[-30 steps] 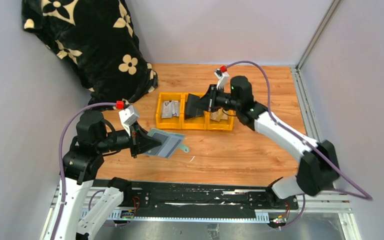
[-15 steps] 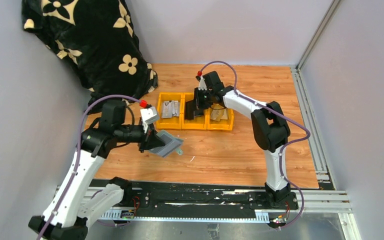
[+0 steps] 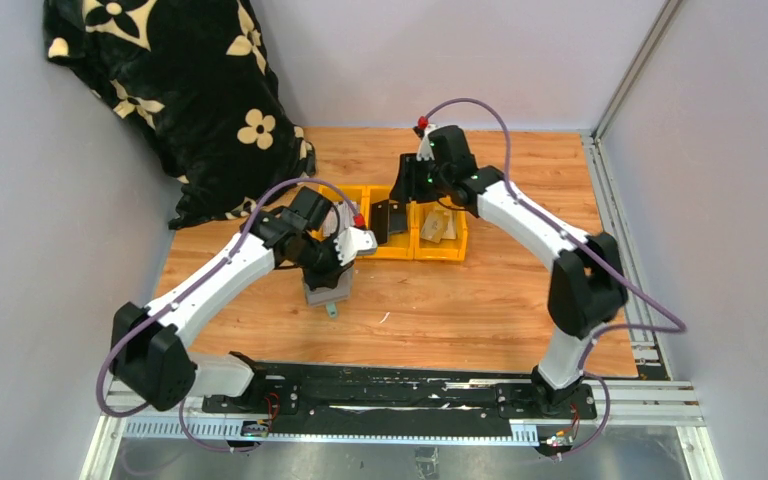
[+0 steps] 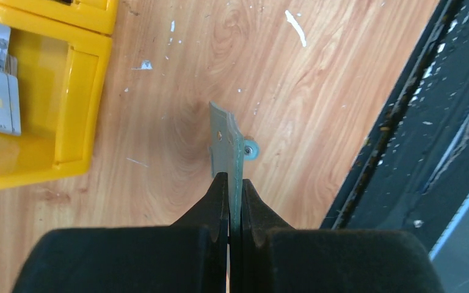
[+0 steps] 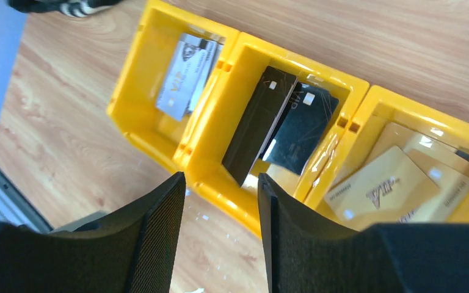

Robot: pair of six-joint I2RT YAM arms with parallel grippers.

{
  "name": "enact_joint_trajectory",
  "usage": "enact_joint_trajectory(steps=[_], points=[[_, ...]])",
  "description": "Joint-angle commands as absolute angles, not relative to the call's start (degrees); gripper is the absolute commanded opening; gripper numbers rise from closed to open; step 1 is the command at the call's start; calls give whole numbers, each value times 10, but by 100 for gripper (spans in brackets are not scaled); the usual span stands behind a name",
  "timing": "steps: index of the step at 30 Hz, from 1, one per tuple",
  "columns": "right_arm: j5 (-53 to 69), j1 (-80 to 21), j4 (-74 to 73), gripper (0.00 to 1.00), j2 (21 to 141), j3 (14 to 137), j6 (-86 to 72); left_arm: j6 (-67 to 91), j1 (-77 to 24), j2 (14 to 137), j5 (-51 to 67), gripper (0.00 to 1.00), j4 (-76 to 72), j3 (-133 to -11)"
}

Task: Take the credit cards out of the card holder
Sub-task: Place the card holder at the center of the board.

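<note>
Left pincer (image 4: pixel 229 182) pinches the grey-green card holder (image 4: pixel 227 143), seen edge-on at frame centre; only the overhead view shows its flat face. Right pincer (image 5: pixel 218 182) gapes empty above the middle yellow bin (image 5: pixel 210 137) of black cards (image 5: pixel 287 122).

Robot laboratory cell. Evidence: wooden bench (image 3: pixel 480 300); plain grey walls (image 3: pixel 440 60) on three sides; aluminium rail (image 3: pixel 608 200) along right edge; left arm (image 3: pixel 215 285) and right arm (image 3: pixel 525 220), cabled, on black base plate (image 3: pixel 410 395).

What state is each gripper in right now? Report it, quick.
Left gripper: shut on the card holder.
Right gripper: open, holding nothing, over the yellow bins.
</note>
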State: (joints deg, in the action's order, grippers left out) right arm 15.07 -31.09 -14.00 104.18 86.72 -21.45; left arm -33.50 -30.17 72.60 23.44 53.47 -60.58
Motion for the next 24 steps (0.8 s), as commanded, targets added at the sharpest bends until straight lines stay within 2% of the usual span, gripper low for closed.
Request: enact_joint_trajectory(steps=[1, 8, 11, 14, 15, 19, 24], points=[[142, -304, -137, 52, 948, 801, -222, -395, -319, 775, 199, 0, 514, -632], [130, -304, -119, 52, 796, 660, -237, -456, -328, 824, 107, 3, 414, -594], [122, -304, -115, 53, 746, 608, -239, -481, -328, 805, 37, 23, 314, -539], [123, -304, -115, 53, 710, 568, -246, -503, -329, 776, 22, 54, 248, -500], [123, -304, -116, 53, 701, 560, -248, -508, -328, 768, 27, 60, 242, -491], [116, -304, -127, 53, 679, 541, -251, -504, -329, 752, 102, 68, 312, -484], [110, -304, -149, 53, 656, 536, -257, -529, -328, 759, 248, 61, 456, -500]])
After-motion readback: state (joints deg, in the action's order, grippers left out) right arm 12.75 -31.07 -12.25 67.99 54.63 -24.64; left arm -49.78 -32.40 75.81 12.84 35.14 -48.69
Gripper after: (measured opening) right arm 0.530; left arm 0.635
